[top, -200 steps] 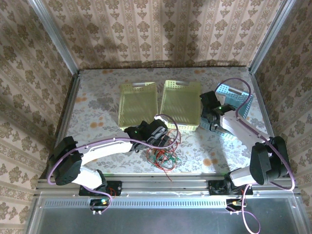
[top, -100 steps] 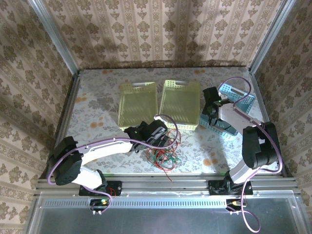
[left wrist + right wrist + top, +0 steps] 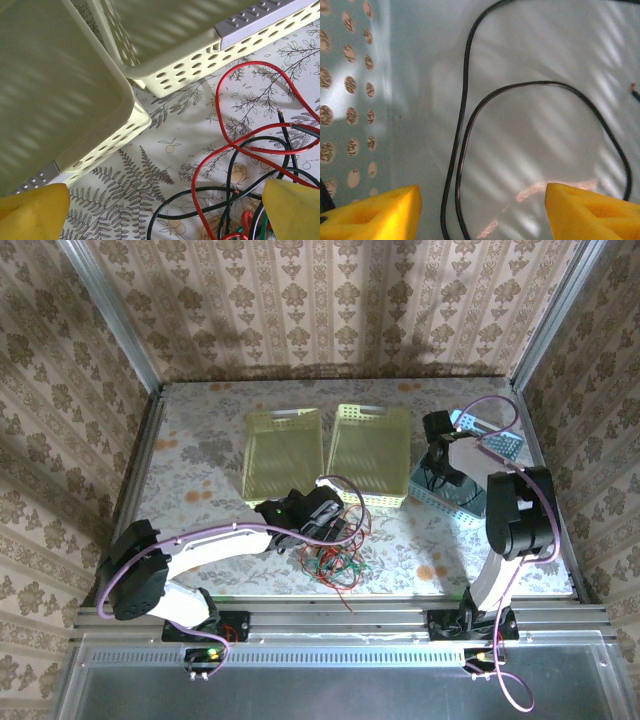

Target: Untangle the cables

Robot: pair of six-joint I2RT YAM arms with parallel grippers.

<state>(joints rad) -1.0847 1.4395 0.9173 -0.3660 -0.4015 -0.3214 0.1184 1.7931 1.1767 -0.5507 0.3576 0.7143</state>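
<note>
On the left, the left gripper [image 3: 162, 214] hangs with its yellow fingertips spread wide and nothing between them. It sits just above the knot of thin red, green and black cables [image 3: 335, 558] on the floral-patterned table [image 3: 200, 460]. That knot lies near the front edge, just in front of two pale yellow perforated plastic baskets [image 3: 283, 455] [image 3: 370, 450].

Closing here could catch several strands at once and drag the whole knot, tightening it. A red loop [image 3: 220, 100] lies close to the nearer basket's wall and might snag on it.

Further right, one thin black wire [image 3: 465, 100] lies looped on the floor of the light blue perforated basket [image 3: 452, 499]. The right gripper [image 3: 482, 212] is above it, claw parted, the wire between the pads but not pinched. A lift with the pads closing would pull it back out.

The knot's lower half is cut off in the left wrist view, so the crossings are unclear. A coppery speck at the right wrist view's edge is possibly a bare wire end.
</note>
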